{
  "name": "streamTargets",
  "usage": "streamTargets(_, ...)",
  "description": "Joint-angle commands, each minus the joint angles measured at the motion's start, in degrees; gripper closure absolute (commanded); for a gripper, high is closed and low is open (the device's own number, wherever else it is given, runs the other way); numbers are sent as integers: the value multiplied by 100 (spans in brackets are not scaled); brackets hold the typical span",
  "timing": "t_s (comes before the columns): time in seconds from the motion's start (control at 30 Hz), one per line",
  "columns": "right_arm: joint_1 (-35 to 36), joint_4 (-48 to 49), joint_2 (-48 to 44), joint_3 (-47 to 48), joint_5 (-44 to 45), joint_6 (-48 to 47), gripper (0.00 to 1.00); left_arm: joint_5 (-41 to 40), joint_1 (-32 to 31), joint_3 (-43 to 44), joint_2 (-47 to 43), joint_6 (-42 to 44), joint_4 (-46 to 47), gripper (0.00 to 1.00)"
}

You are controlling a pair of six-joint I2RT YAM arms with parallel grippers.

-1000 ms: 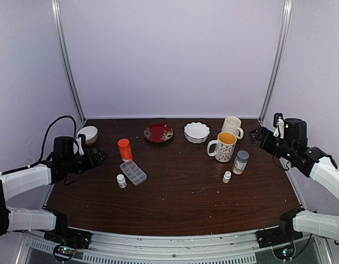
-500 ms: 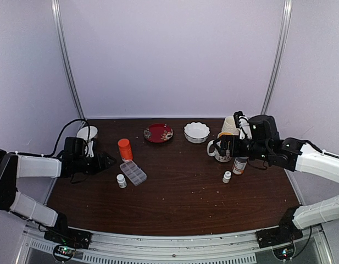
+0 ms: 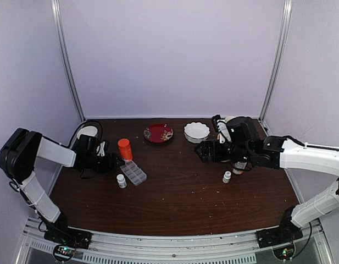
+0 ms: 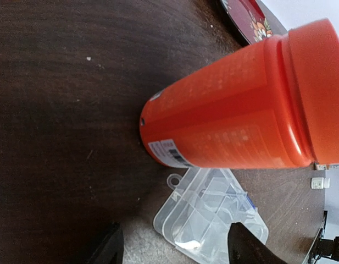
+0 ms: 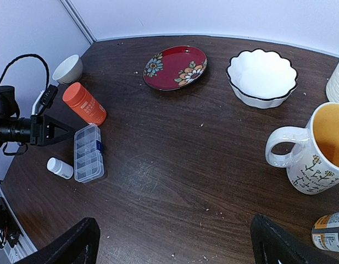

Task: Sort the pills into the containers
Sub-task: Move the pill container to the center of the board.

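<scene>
The left arm's (image 3: 54,154) jaws stand apart with nothing between them, low over the tabletop (image 3: 180,192) and pointing at the orange bottle (image 4: 235,110), which stands upright just in front of them. The clear pill organizer (image 4: 210,212) lies flat just beside the foot of that bottle, on its nearer side; from above it sits on the left half of the tabletop, at a slant, with a small white bottle (image 3: 121,180) just to its left. Whether any cell holds a pill cannot be told. The right arm's (image 3: 301,154) jaws are spread wide and empty, held up over the right half of the tabletop and looking down across it toward the organizer, well apart from it. Tiny white specks (image 5: 201,125), too small to make out as pills, lie scattered on the dark wood. Toward the back stand a red flowered plate (image 5: 176,67) and a white scalloped bowl (image 5: 261,77); a mug with a yellow inside (image 5: 315,154) stands under the right arm, and a small white cup (image 5: 67,69) sits in the far left corner.
</scene>
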Motion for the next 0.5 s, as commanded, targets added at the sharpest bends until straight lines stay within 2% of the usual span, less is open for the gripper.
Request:
streamTargets(0.0, 40, 92, 186, 149, 58, -84, 0, 85, -39, 262, 366, 13, 382, 36)
streamTargets(0.1, 40, 146, 329, 174, -44, -84, 0, 190, -90, 405, 639, 46, 502, 45)
streamTargets(0.27, 49, 209, 562, 291, -153, -26, 0, 555, -219, 569, 960, -25, 748, 65)
streamTargets(0.47, 82, 314, 788, 317, -307, 106, 0, 500, -826, 545, 1115, -191, 977, 71)
